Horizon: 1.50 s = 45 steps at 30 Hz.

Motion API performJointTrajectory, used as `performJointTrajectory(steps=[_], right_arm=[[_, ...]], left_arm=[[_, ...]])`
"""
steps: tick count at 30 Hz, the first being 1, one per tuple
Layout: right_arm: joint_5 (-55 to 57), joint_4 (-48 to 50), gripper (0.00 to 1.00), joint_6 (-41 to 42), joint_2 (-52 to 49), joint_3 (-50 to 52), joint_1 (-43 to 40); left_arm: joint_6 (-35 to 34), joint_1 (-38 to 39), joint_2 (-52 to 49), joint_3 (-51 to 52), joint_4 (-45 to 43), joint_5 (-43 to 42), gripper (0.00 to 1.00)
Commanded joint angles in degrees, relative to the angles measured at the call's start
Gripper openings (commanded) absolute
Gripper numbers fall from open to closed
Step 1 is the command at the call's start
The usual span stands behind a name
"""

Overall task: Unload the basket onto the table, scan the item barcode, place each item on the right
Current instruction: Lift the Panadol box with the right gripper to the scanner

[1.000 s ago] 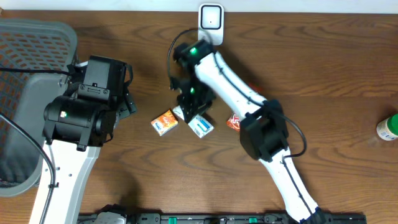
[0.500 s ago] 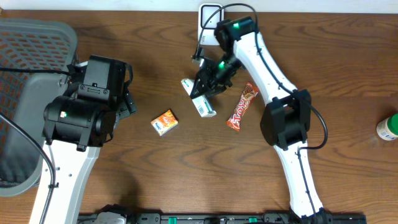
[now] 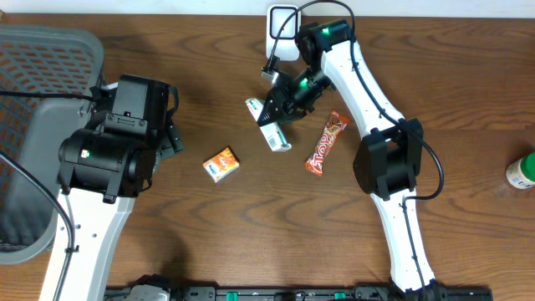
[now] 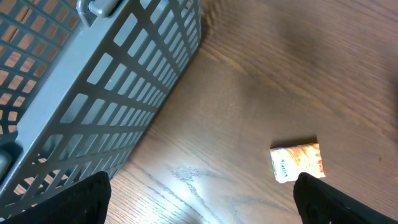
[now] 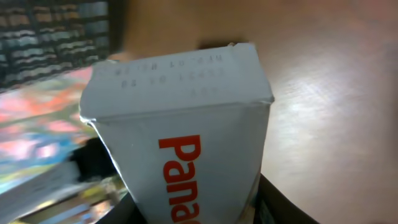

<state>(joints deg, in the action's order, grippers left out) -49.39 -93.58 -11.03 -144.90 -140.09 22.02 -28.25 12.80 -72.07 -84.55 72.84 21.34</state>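
Overhead, the right arm is reaching from the bottom edge of the frame up toward top centre, bending at its elbow right of centre and angling its forearm back to the left. The right claw (image 3: pixel 281 104) is clamping a white box (image 3: pixel 277 140) across its middle, jaws partly closed, with both ends of the box sticking out. The box is sitting just below and left of the white scanner (image 3: pixel 283 23) at the top edge, near it but apart. In the right wrist view it is filling most of the frame, showing orange letters on one face.

A candy bar (image 3: pixel 326 144) is lying just right of the box, and an orange packet (image 3: pixel 221 164) is lying to its lower left. Bare table (image 3: pixel 468 84) is stretching rightward to a green bottle (image 3: pixel 522 171) at the right edge.

The left arm is sitting at the left beside a grey basket (image 3: pixel 33 100). The left claw (image 4: pixel 205 208) is standing wide open, holding nothing.
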Motion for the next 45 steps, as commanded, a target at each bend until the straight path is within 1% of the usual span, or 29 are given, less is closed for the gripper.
performJointTrajectory(steps=[1, 4, 8, 10, 14, 17, 20, 21, 24, 27, 29, 30, 32, 34, 38, 41, 43, 45], right_arm=[[15.17, 5.29, 0.36, 4.55, 0.81, -0.85, 1.09], [28.04, 11.23, 0.39, 9.86, 0.81, -0.85, 1.33], [35.06, 15.56, 0.38, 11.41, 0.79, -0.85, 1.31], [37.88, 18.86, 0.36, 11.41, 0.81, -0.85, 1.27], [48.35, 24.33, 0.37, 11.37, 0.81, -0.87, 1.44], [57.66, 30.45, 0.36, 9.01, 0.79, -0.87, 1.44], [63.17, 38.05, 0.35, 6.82, 0.79, -0.90, 1.57], [63.95, 39.19, 0.35, 6.36, 0.79, -0.90, 1.66], [67.84, 46.90, 0.34, 1.09, 0.79, -0.87, 2.75], [72.22, 57.44, 0.34, -8.98, 0.55, -0.85, 3.87], [73.90, 62.97, 0.34, -13.20, 0.26, -0.85, 3.91], [73.99, 66.88, 0.36, -15.30, -0.24, -0.85, 3.91], [74.47, 71.69, 0.36, -18.16, -1.31, -0.85, 3.91], [77.64, 79.14, 0.36, -24.09, -3.78, -0.85, 4.15], [81.15, 86.99, 0.37, -33.68, -9.01, -0.85, 4.92], [83.45, 93.57, 0.38, -45.48, -13.51, -0.85, 6.05], [83.38, 96.72, 0.39, -49.40, -15.41, -0.85, 7.23], [83.03, 96.52, 0.40, -49.46, -15.54, -0.79, 7.85]], left_arm=[[0.57, -0.31, -0.26, 0.02, 0.02, 0.76, 0.94], [0.57, -0.31, -0.26, 0.02, 0.02, 0.76, 0.94], [0.55, -0.31, -0.26, 0.02, 0.02, 0.76, 0.94], [0.57, -0.31, -0.26, 0.02, 0.02, 0.76, 0.94], [0.55, -0.31, -0.26, 0.02, 0.02, 0.76, 0.94], [0.55, -0.31, -0.26, 0.02, 0.02, 0.76, 0.94], [0.57, -0.31, -0.26, 0.02, 0.02, 0.76, 0.94], [0.57, -0.31, -0.26, 0.02, 0.04, 0.76, 0.94], [0.57, -0.31, -0.26, 0.02, 0.02, 0.76, 0.94], [0.55, -0.31, -0.26, 0.02, 0.02, 0.76, 0.94], [0.57, -0.31, -0.26, 0.02, 0.02, 0.76, 0.94], [0.57, -0.31, -0.26, 0.02, 0.02, 0.76, 0.94], [0.57, -0.31, -0.26, 0.02, 0.02, 0.76, 0.94], [0.55, -0.31, -0.26, 0.02, 0.02, 0.76, 0.94], [0.57, -0.31, -0.26, 0.02, 0.02, 0.76, 0.94], [0.57, -0.31, -0.26, 0.02, 0.04, 0.76, 0.94], [0.57, -0.31, -0.26, 0.02, 0.02, 0.76, 0.94], [0.57, -0.31, -0.26, 0.02, 0.04, 0.76, 0.94]])
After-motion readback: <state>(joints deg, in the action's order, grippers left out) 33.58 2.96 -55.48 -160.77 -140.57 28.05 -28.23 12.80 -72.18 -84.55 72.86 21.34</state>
